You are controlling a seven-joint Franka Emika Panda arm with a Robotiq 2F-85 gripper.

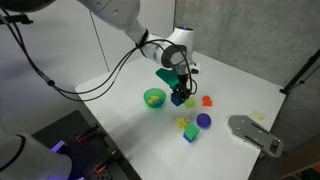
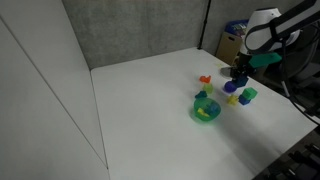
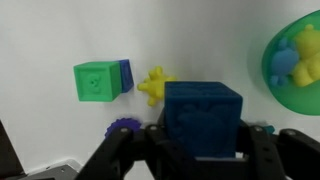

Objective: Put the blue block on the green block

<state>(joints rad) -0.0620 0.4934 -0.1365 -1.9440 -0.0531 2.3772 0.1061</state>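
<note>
My gripper point(image 3: 203, 142) is shut on the blue block point(image 3: 203, 117), a dark-blue cube that fills the jaws in the wrist view. In both exterior views the gripper point(image 1: 177, 88) point(image 2: 240, 70) holds the blue block point(image 1: 178, 98) raised over the white table, just beside the green bowl point(image 1: 153, 97). The green block point(image 3: 95, 82) lies on a blue block to the left in the wrist view, apart from the gripper. It also shows in both exterior views point(image 1: 190, 134) point(image 2: 249, 95).
A yellow star piece point(image 3: 155, 87) and a blue-purple ball point(image 3: 122, 128) lie between the gripper and the green block. The green bowl point(image 3: 268, 60) holds yellow and blue pieces. An orange piece point(image 1: 207, 100) lies nearby. A grey device point(image 1: 255, 134) sits at the table's edge.
</note>
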